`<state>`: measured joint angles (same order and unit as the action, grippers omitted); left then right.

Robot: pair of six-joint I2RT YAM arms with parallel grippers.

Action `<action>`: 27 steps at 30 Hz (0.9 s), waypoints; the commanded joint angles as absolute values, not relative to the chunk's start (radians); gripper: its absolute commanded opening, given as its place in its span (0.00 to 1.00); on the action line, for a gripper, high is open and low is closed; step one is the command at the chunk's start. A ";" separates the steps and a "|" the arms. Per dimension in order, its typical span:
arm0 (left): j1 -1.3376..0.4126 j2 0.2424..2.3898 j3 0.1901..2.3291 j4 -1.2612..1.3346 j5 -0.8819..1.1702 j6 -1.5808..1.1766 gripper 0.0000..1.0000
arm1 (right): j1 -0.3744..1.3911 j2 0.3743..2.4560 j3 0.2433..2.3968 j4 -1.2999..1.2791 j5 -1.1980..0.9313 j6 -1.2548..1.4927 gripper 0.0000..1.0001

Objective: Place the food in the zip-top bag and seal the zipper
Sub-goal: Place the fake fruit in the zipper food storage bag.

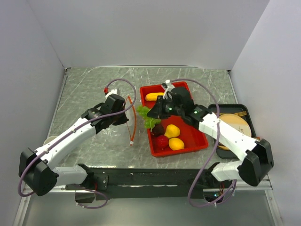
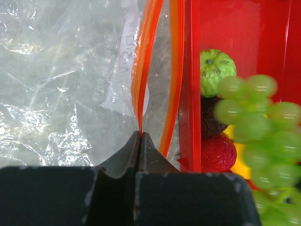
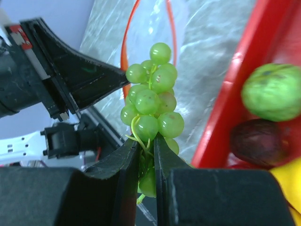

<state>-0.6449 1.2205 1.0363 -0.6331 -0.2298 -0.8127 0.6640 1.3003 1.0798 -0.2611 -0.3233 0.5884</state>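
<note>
My left gripper [image 1: 124, 113] [image 2: 140, 133] is shut on the orange-red zipper [image 1: 134, 120] [image 2: 141, 84] of the clear zip-top bag [image 2: 61, 94], whose mouth it holds up off the table left of the red tray [image 1: 188, 136]. My right gripper [image 1: 153, 114] [image 3: 146, 141] is shut on a bunch of green grapes [image 1: 149, 122] [image 3: 150, 101] and holds it over the tray's left wall, close to the bag's mouth. In the tray lie a yellow fruit [image 1: 172, 131], an orange one [image 1: 176, 143], a red berry [image 1: 162, 141], a long yellow-orange piece [image 1: 154, 96], a green fruit [image 2: 216, 66] and a dark red one [image 2: 211, 123].
A black tray [image 1: 247, 109] with a tan plate [image 1: 233, 126] and wooden cutlery stands right of the red tray, under the right arm. Grey walls close in the table on the left, back and right.
</note>
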 commanded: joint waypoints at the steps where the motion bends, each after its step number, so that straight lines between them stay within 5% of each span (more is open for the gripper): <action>1: -0.643 1.218 1.074 -0.606 -0.229 -0.796 0.01 | 0.698 1.354 1.143 -0.169 -0.377 0.615 0.16; 27: -0.643 1.210 1.075 -0.595 -0.130 -0.779 0.01 | 0.770 1.709 1.353 -0.183 -0.391 0.626 0.16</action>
